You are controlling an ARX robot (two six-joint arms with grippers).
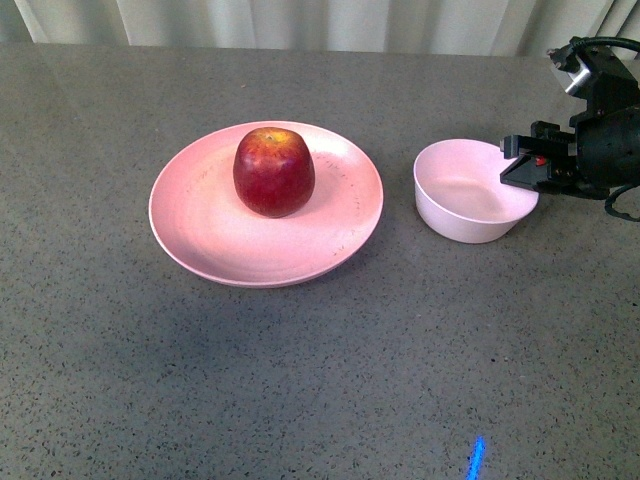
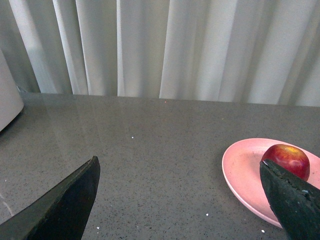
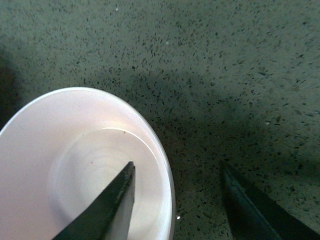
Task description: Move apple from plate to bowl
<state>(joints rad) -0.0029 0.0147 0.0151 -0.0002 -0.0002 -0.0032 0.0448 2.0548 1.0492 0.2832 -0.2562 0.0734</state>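
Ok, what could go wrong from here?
1. The right pincer hangs open astride the rim of the bowl, one finger over the inside, one outside; dropping or closing there could tip or drag the bowl.
2. The apple stands loose on the plate; an off-centre grasp might roll it.
3. The bowl looks only about one and a half times as wide as the apple, so a sloppy release could miss.

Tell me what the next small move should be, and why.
Probably swing the right pincer across toward the apple. The apple sits on the plate, the bowl is empty, and that pincer hangs open over the bowl's rim, holding nothing.
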